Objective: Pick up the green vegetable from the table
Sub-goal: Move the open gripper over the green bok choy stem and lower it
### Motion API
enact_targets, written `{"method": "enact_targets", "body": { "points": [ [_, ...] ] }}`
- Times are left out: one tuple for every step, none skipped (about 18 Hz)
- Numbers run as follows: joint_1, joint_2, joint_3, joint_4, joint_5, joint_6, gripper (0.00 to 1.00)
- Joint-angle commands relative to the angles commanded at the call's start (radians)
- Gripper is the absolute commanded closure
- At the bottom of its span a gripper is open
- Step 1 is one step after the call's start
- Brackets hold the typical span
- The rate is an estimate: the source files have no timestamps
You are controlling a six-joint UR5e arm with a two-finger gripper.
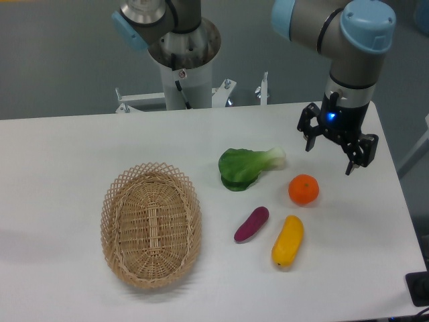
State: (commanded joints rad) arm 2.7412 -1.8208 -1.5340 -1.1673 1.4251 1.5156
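The green vegetable point(244, 168) lies on the table point(60, 154), long axis roughly left-right, pale stem pointing right; the wicker basket point(151, 225) holds nothing; the gripper point(331, 156) hangs open, holding nothing.

The gripper point(330, 159) hangs open and empty in the upper right of the frame, above the white table point(60, 154) and just up-right of the orange point(303, 189). The green vegetable point(247, 166) lies near the centre, stem pointing right, apart from the fingers. Below it lie a purple eggplant piece point(251, 224) and a yellow oblong piece point(287, 240), with a wicker basket point(151, 224) at lower left.
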Motion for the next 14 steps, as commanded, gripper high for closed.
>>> {"method": "enact_targets", "body": {
  "points": [
    [-0.002,0.000,-0.002,0.003,0.000,-0.003,0.00],
    [-0.002,-0.002,-0.002,0.003,0.000,-0.005,0.00],
    [-0.002,-0.003,-0.002,0.002,0.000,-0.005,0.00],
    [-0.002,-0.003,-0.002,0.000,0.000,-0.006,0.00],
    [0.000,-0.003,-0.003,0.000,0.000,-0.006,0.00],
    [0.000,-0.002,-0.006,0.000,0.003,-0.006,0.00],
    [0.000,0.001,-0.024,0.002,0.002,-0.005,0.00],
    [0.002,0.008,-0.044,0.005,0.000,0.003,0.00],
    [0.002,0.011,-0.055,0.006,0.000,0.008,0.00],
    [0.003,0.011,-0.067,0.018,0.000,0.009,0.00],
    [0.003,0.012,-0.087,0.040,0.000,0.009,0.00],
    [0.003,0.012,-0.112,0.067,0.002,0.011,0.00],
    [0.003,0.015,-0.139,0.096,0.002,0.017,0.00],
    [0.005,0.015,-0.167,0.127,0.002,0.035,0.00]
  ]
}}
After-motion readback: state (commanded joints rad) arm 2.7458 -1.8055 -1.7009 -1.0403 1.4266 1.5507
